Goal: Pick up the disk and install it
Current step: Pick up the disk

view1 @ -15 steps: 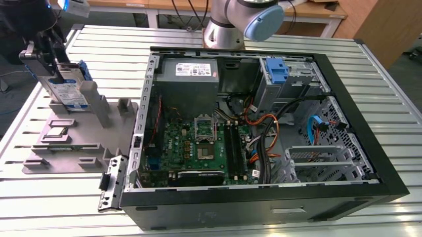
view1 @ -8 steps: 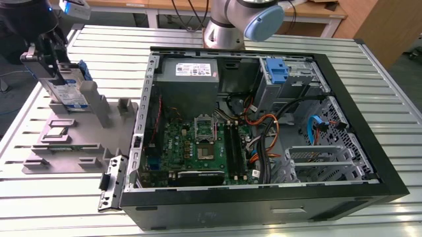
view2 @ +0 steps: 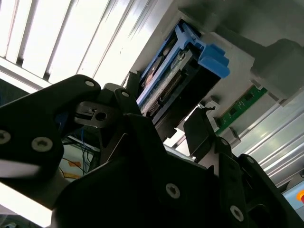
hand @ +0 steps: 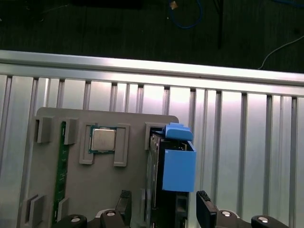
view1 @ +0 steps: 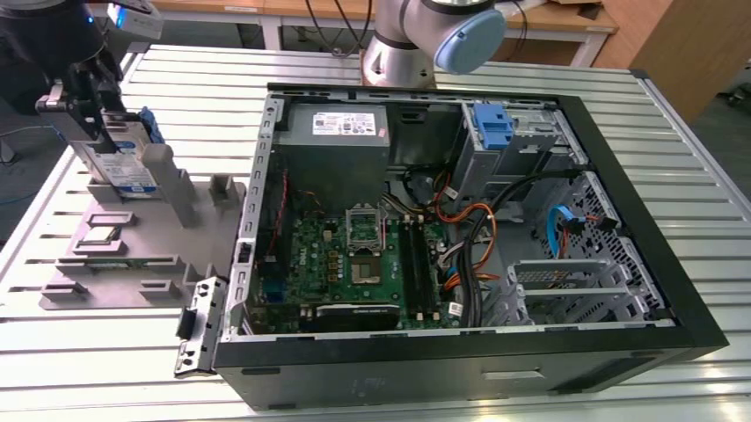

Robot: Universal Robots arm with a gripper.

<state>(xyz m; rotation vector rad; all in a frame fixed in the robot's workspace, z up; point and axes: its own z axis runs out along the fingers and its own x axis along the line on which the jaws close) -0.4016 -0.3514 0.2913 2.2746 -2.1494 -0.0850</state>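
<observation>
The disk is seen standing on edge in a slot of a grey holder tray. The tray is set on the slatted metal counter at the exterior view's left. It is placed just beside the open computer case and well apart from the drive bays at the case's far corner, where a bare blue bracket is fitted. The hand is held over the upper end of the disk, so the disk lies directly below it and reaches up between the fingers. In the first wrist view the two fingers are shown spread wider than the disk is thick, one on each side. A strip of tray is left visible between one finger and the nearer face of the disk. The hand is therefore judged to be open, with nothing gripped. The disk's broad faces are turned toward the finger pads and its thin blue-railed edge is pointed up at the hand. From the exterior view its long axis is judged to be upright, roughly in line with the hand's approach, though this is not certain. A processor chip and a memory stick are also seated in the tray, beside the disk and clear of the fingers. The disk is thus not yet lifted from its slot, and nothing has been placed in the case's bay.
</observation>
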